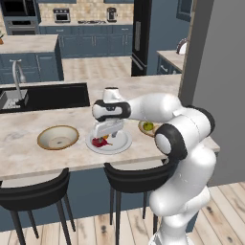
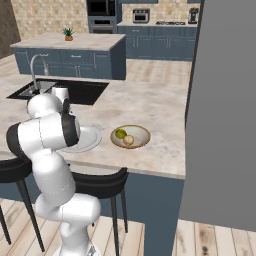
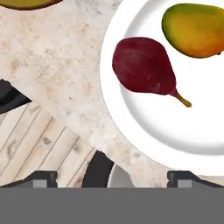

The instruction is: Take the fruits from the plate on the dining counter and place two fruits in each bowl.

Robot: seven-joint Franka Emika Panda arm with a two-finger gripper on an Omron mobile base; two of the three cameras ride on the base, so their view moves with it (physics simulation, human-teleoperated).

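The white plate [image 1: 119,143] lies on the dining counter [image 1: 28,153] in front of me. A dark red fruit [image 3: 144,65] and an orange-yellow fruit [image 3: 194,28] rest on the plate [image 3: 144,131]. My gripper [image 1: 106,138] hangs just above the plate, open with nothing between its fingertips [image 3: 181,178]. The left bowl [image 1: 58,137] holds nothing. The right bowl [image 2: 130,136] holds a yellow-green fruit [image 2: 120,133] and a pinkish peach fruit [image 2: 129,140]. My arm hides part of the plate [image 2: 87,140] in the right base view.
Two dark stools [image 1: 136,177] stand under the counter's front edge. A black sink [image 1: 48,95] with a faucet [image 1: 18,76] sits at the back left. A grey wall [image 2: 225,115] rises to the right of the counter.
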